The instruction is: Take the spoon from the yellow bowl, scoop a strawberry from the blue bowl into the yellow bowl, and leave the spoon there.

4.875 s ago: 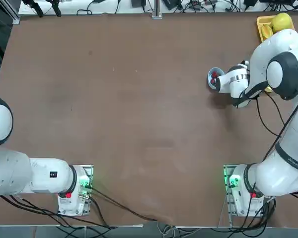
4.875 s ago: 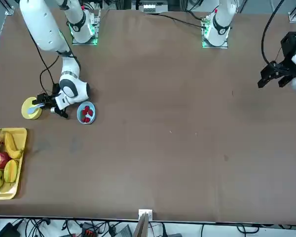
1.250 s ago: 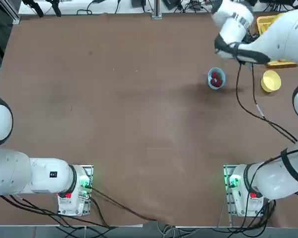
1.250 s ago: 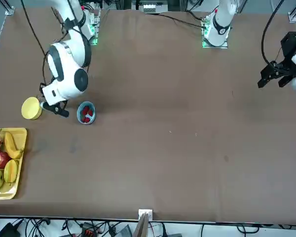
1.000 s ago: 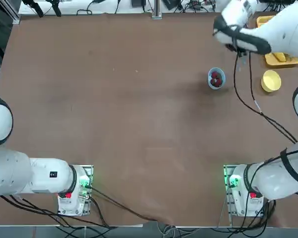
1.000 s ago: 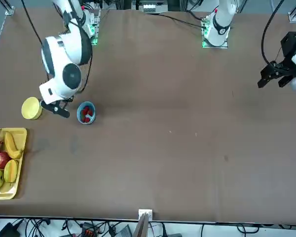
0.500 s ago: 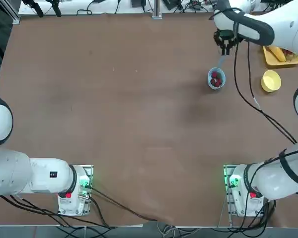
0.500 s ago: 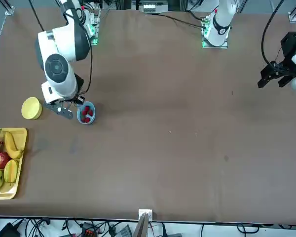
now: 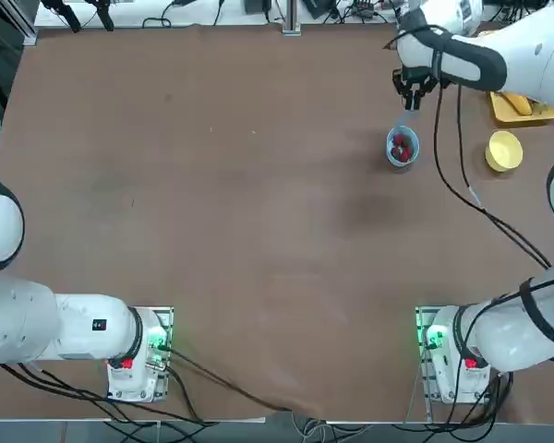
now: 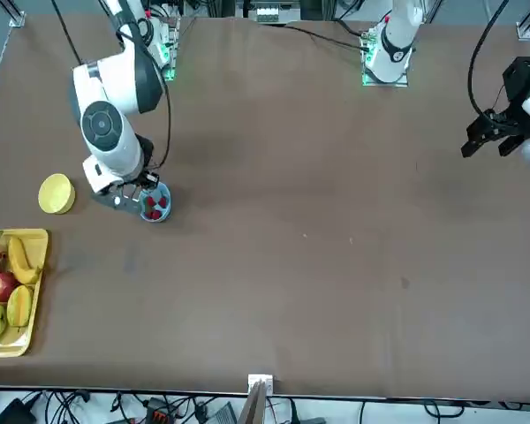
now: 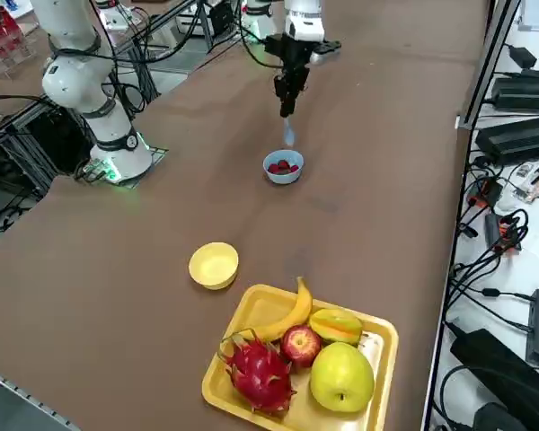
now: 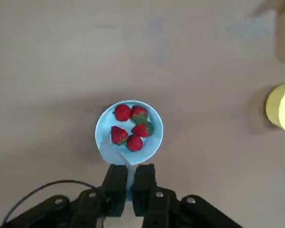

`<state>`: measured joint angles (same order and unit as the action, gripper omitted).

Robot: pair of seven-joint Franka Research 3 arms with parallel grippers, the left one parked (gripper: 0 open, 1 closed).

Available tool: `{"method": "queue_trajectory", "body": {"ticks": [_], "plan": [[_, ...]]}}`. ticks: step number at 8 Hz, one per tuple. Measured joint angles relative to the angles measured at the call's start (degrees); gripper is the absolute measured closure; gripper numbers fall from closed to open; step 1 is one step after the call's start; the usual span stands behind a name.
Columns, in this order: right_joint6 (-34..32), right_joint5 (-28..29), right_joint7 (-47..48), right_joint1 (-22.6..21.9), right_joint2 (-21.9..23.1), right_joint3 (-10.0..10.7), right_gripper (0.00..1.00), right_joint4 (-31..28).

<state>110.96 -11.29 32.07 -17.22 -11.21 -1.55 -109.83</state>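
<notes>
The blue bowl (image 12: 129, 130) holds several red strawberries (image 12: 133, 128) and stands on the brown table. My right gripper (image 12: 129, 169) hangs straight above the bowl's edge, shut on the handle of the spoon (image 12: 112, 151). The pale spoon (image 11: 289, 134) points down from the gripper (image 11: 286, 101), its scoop end just above the blue bowl (image 11: 283, 167) and clear of the berries. The yellow bowl (image 11: 214, 265) is empty and stands apart, towards the table's right edge. From overhead, the gripper (image 9: 409, 90) is just beyond the blue bowl (image 9: 402, 147), with the yellow bowl (image 9: 504, 150) further right.
A rectangular yellow tray (image 11: 368, 334) with a banana, an apple, a dragon fruit and other fruit sits at the far right corner, beyond the yellow bowl. A black cable (image 9: 457, 175) hangs from my right arm over the table.
My right gripper has swung from beside the yellow bowl to above the blue bowl, carrying the spoon. It has turned to point straight down and moved higher.
</notes>
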Motion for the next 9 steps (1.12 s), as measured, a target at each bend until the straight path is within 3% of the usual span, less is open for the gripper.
{"method": "queue_trajectory", "body": {"ticks": [2, 3, 5, 9], "plan": [[6.79, 1.43, -3.58, 1.17, 2.13, 0.14, 0.89, -5.44], [7.84, 4.87, -7.23, 2.0, 2.8, 0.19, 0.89, -6.65], [7.91, 10.29, -13.93, 3.67, 3.86, 0.41, 0.89, -6.95], [8.0, 11.74, -20.15, 5.08, 4.11, 0.62, 0.89, -8.27]]}}
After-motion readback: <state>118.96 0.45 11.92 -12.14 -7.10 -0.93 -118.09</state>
